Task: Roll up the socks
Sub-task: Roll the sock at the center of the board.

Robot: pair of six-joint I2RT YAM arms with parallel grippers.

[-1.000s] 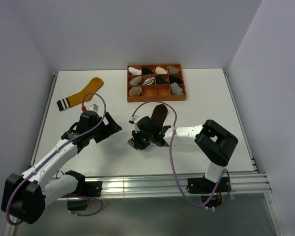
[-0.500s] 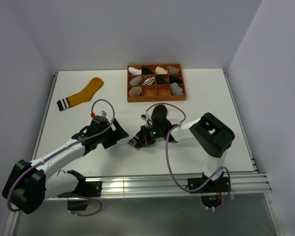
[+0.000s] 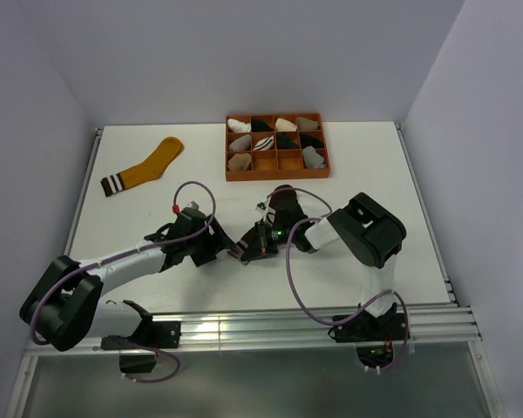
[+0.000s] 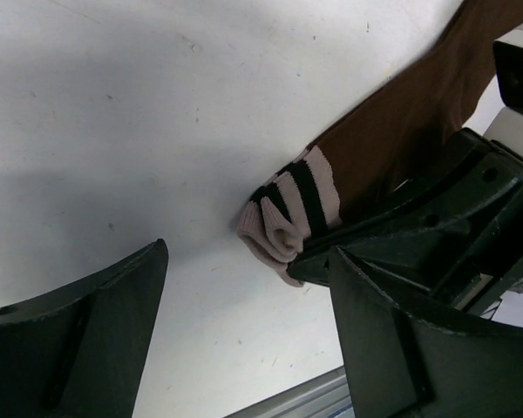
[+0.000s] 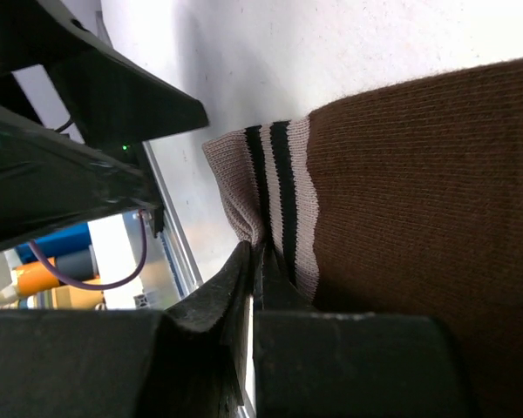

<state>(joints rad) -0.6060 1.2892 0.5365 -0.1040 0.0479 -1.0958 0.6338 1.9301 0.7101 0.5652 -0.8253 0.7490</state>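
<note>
Left wrist: brown sock (image 4: 410, 122) on table (image 4: 113, 104)

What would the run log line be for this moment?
right claw: shut on brown sock at cuff | left claw: open, near cuff | yellow sock: flat, untouched

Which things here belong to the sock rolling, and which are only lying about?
For the job: brown sock, its striped cuff pinched by the right gripper; yellow sock; left gripper, open beside the cuff.
Lying about: orange tray; small sock bundles in it.

A robot lab cell: white table (image 3: 401, 165), plain walls (image 3: 244, 52), aluminium rails (image 3: 261, 329).
</note>
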